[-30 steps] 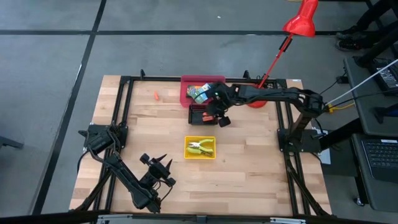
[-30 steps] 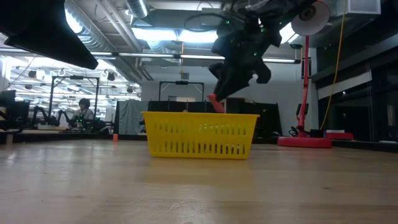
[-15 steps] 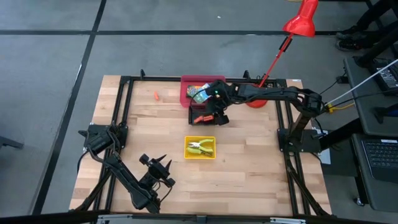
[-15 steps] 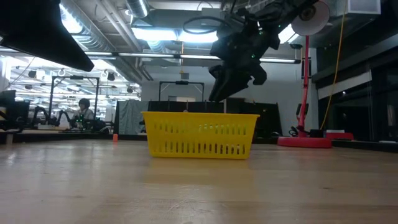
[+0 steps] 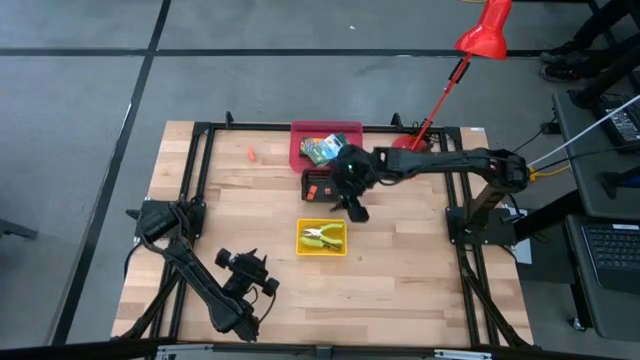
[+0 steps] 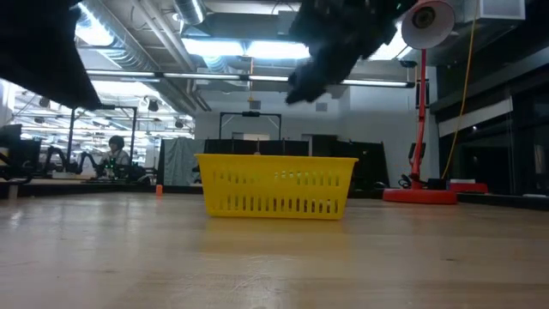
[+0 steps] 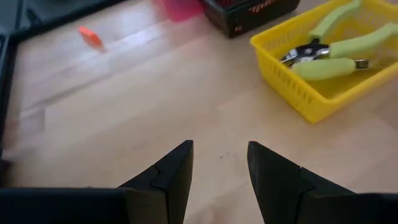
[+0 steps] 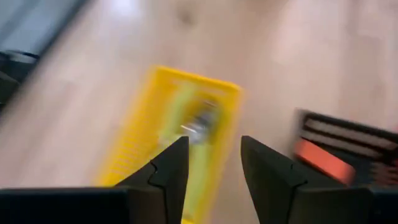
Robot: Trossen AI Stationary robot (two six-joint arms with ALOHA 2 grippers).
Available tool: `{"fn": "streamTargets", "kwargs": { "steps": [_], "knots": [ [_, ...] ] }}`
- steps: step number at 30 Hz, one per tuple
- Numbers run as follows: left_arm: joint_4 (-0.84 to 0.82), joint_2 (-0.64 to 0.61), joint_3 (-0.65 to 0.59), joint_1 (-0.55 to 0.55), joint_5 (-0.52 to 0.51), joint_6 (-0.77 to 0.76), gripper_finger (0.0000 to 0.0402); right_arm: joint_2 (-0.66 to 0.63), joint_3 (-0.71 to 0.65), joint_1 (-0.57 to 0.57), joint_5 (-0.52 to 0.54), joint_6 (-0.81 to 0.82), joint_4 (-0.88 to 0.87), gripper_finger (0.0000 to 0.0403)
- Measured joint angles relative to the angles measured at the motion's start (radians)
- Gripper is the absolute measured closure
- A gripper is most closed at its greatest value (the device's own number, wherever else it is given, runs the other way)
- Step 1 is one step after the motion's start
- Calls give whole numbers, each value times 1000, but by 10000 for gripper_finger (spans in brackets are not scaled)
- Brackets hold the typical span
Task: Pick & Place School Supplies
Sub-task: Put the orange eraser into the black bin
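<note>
My right gripper [image 5: 356,208] [image 8: 210,163] hangs open and holds nothing, above the table between the black tray [image 5: 318,185] and the yellow tray [image 5: 321,237]. It shows high up in the low view [image 6: 296,93]. Orange-red stubby pieces [image 8: 323,160] lie in the black tray. Light-green-handled pliers [image 7: 333,53] lie in the yellow tray [image 7: 292,87]. Crayon boxes [image 5: 322,149] sit in the red tray [image 5: 300,150]. One orange-red piece [image 5: 250,154] [image 7: 90,37] lies alone on the table, toward the far left. My left gripper [image 5: 250,266] [image 7: 219,168] waits open, low over the near left of the table.
A red desk lamp stands with its base [image 5: 412,160] at the far right, its stem leaning out past the table's far edge. A black frame [image 5: 200,170] runs around the table's edges. Bare wood [image 5: 400,270] lies to the near right of the yellow tray.
My right gripper carried an orange-red piece at its fingertips a second ago and dipped over the black tray. The piece is gone from the fingers now. The gripper has since risen and swung toward the near edge. My left gripper has shifted slightly toward the table's left and turned.
</note>
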Motion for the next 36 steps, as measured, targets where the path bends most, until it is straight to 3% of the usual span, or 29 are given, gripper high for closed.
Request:
{"fn": "streamTargets", "kwargs": {
  "steps": [4,7,10,12,14,18,21,24,28,31,33,36],
  "knots": [
    [-48,-91,24,-1,14,21,251,-44,0,108,-49,78,-5,253],
    [-27,-215,25,-32,-49,99,248,-85,0,201,-63,109,-21,253],
    [78,-350,29,-115,-203,220,239,-122,0,283,-67,137,-43,253],
    [195,-428,29,-187,-346,389,231,-145,-8,327,-71,158,-49,253],
    [368,-484,31,-257,-392,677,226,-171,-21,368,-71,179,-46,253],
    [740,-510,31,-307,-277,1163,226,-188,-42,436,-71,249,-44,253],
    [955,-510,31,-277,-83,1330,233,-188,-42,499,-60,295,9,253],
    [843,-508,54,-231,52,1222,241,-181,-42,565,32,335,74,253],
    [354,-508,74,-170,248,843,244,-181,-42,635,175,380,81,253],
    [39,-507,74,-137,368,641,242,-181,-42,682,271,428,79,253],
    [-64,-516,68,-115,335,504,239,-181,-42,713,345,470,78,253],
    [-13,-612,8,-56,64,418,238,-181,-42,750,483,517,92,252]
  ]
}}
